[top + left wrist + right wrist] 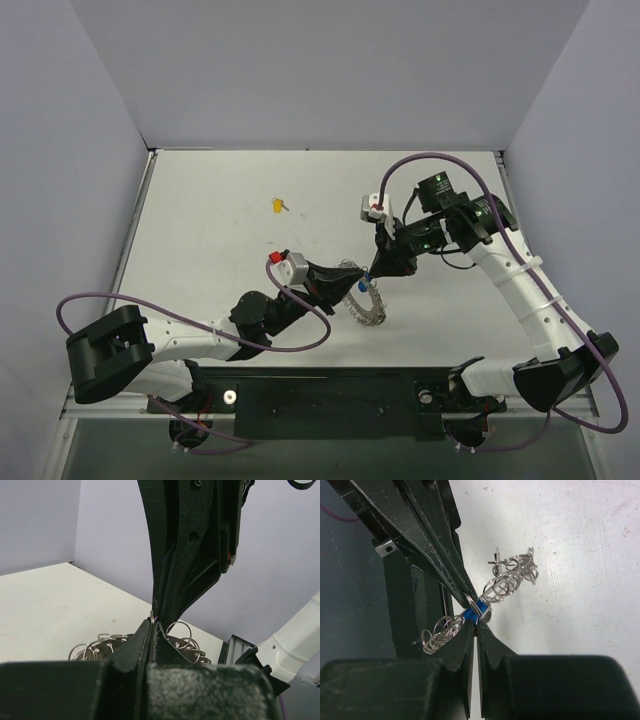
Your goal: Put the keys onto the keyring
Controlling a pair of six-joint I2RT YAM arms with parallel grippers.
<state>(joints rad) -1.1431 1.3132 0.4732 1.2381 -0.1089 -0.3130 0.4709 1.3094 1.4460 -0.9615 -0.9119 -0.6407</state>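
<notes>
The keyring (366,303), a silvery loop hung with small wire rings, hangs well above the table in front of the left arm. My left gripper (345,284) is shut on one thin ring of it (152,618); more rings (184,636) show behind the fingers. A blue-headed key (477,609) sits at that same ring, and a yellow-headed key (278,206) lies alone farther back. My right gripper (476,623) comes in from the far side, tip to tip with the left fingers (432,550), and is shut on the blue key's lower edge. Ring clusters (512,576) hang on either side.
The two grippers meet near the middle of the white table (220,240), their fingertips almost touching. Grey walls close the back and sides. Purple cables (430,158) loop over both arms. A black rail (330,395) runs along the near edge between the bases.
</notes>
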